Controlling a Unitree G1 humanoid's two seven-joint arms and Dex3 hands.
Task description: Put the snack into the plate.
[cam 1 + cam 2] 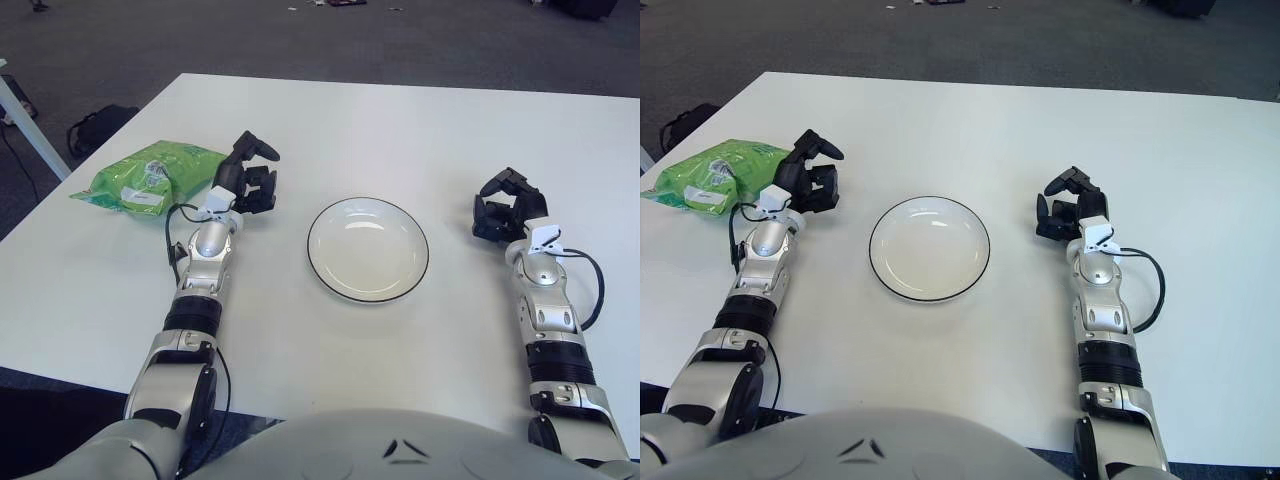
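Observation:
A green snack bag [146,176] lies flat on the white table near its left edge. My left hand [250,176] hovers just right of the bag, fingers spread and holding nothing, with one finger arched away from the bag. An empty white plate with a dark rim [368,250] sits in the middle of the table, to the right of that hand. My right hand [508,206] shows to the right of the plate, its fingers relaxed and empty.
The white table [400,130] stretches far behind the plate. A dark bag [98,128] lies on the grey floor beyond the table's left corner, next to a white table leg [30,120].

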